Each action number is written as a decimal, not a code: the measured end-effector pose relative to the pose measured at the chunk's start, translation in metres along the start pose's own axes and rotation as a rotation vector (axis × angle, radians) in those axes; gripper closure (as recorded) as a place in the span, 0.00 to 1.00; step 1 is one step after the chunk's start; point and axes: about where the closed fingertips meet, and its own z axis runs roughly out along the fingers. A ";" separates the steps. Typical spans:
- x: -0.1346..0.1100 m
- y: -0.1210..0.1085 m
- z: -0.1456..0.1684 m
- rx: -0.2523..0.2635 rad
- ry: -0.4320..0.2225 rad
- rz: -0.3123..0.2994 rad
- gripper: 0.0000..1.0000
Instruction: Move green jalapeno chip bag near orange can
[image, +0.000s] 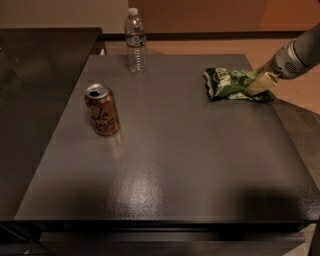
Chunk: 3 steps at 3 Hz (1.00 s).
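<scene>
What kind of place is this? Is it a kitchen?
Probably an office snack area or a test room, not clearly a kitchen. There is a plain dark table with a can, a water bottle and a chip bag on it. The robot's tool is at the bag's right end.

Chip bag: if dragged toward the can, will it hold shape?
The chip bag looks crinkled and lies flat, so probably light and floppy. With the gripper at the end away from the can, the other end would likely sag or trail.
</scene>
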 end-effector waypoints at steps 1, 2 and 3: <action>-0.010 0.008 -0.010 -0.013 -0.012 -0.017 0.86; -0.026 0.022 -0.018 -0.031 -0.021 -0.045 1.00; -0.047 0.049 -0.023 -0.072 -0.035 -0.096 1.00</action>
